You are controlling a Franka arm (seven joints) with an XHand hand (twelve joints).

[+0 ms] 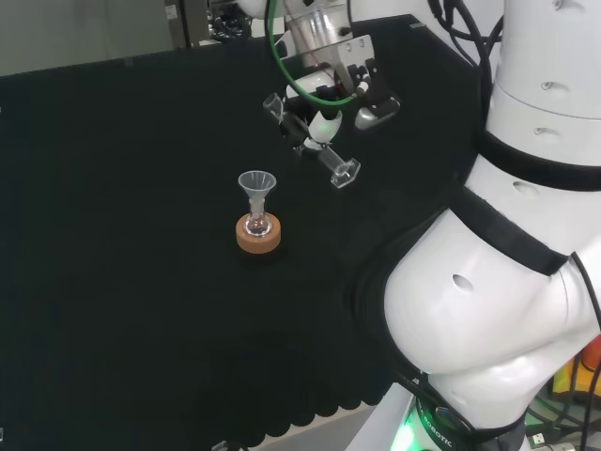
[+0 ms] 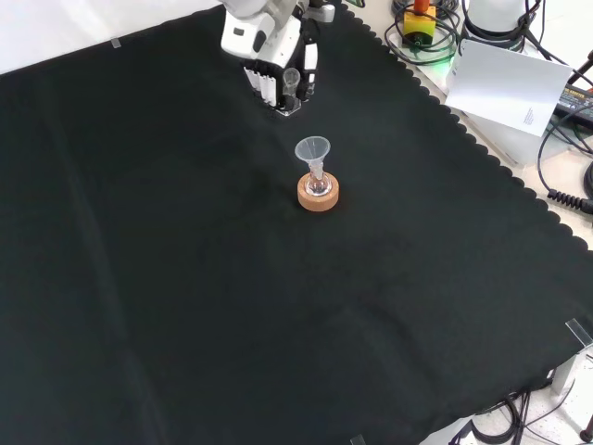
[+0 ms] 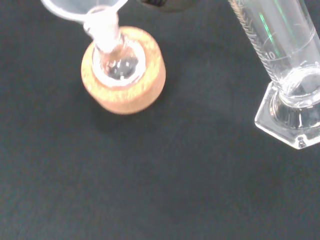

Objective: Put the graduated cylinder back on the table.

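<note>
— Where was the graduated cylinder (image 1: 319, 150) seen?

— It was held tilted in the robot hand (image 1: 324, 113), whose fingers were curled round it, above the far part of the black-clothed desk (image 1: 122, 235) in the head view. Its hexagonal base (image 3: 292, 120) was off the cloth.

— And what else was noted?

— A small flask (image 2: 318, 185) on a cork ring (image 2: 318, 195), with a clear funnel (image 2: 312, 149) set in its neck, was seen near the cylinder, apart from it.
</note>
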